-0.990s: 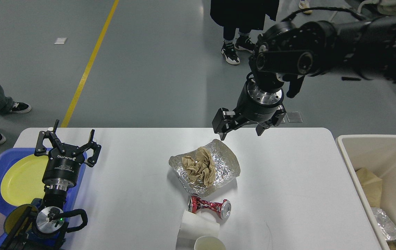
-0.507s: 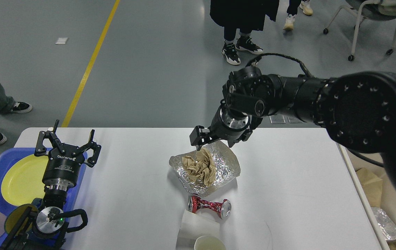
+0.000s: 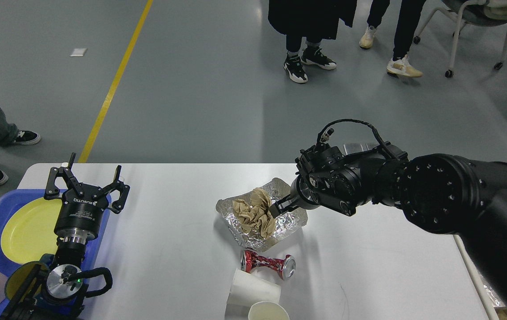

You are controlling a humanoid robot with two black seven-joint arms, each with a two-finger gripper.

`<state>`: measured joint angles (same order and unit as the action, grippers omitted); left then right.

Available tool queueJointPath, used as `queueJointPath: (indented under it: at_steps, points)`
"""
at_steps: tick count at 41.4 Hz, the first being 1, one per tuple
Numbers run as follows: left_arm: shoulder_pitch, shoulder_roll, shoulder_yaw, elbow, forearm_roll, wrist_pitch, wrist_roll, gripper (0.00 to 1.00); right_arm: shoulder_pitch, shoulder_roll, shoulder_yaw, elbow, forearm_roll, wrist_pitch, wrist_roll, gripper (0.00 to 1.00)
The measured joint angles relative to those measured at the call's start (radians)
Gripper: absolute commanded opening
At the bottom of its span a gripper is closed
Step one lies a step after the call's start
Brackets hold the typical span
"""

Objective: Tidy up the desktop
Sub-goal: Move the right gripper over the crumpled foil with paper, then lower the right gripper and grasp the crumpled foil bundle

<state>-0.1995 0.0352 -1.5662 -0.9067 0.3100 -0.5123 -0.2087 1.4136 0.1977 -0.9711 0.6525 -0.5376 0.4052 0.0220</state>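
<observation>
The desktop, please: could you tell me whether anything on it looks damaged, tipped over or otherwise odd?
Yes. A red can lies on its side near the front of the desktop, crushed at the waist. Just in front of it, a white paper cup is tipped over. Behind them, a crumpled foil tray holds wadded brown paper.

White, round-cornered desktop (image 3: pixel 369 249); level; partly littered

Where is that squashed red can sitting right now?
In the head view, the crushed red can lies on its side on the desktop, near the front edge, between the foil sheet and the tipped white paper cup.
</observation>
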Motion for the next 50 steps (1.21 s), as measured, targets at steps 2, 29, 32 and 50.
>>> queueJointPath:
  at_steps: [2,29,32,50]
  points:
    - [0.000,0.000,0.000,0.000,0.000,0.000,0.000,0.97,-0.009,-0.003,0.001,-0.008,0.009,0.002,0.002,1.00]
    - [0.000,0.000,0.000,0.000,0.000,0.000,0.000,0.97,-0.070,-0.113,0.006,0.040,1.110,0.035,-0.044,0.92]
    - [0.000,0.000,0.000,0.000,0.000,0.000,0.000,0.97,-0.087,-0.111,0.006,0.042,1.126,-0.012,-0.066,0.92]
    - [0.000,0.000,0.000,0.000,0.000,0.000,0.000,0.97,-0.152,-0.117,0.030,0.052,1.350,-0.179,-0.213,0.89]
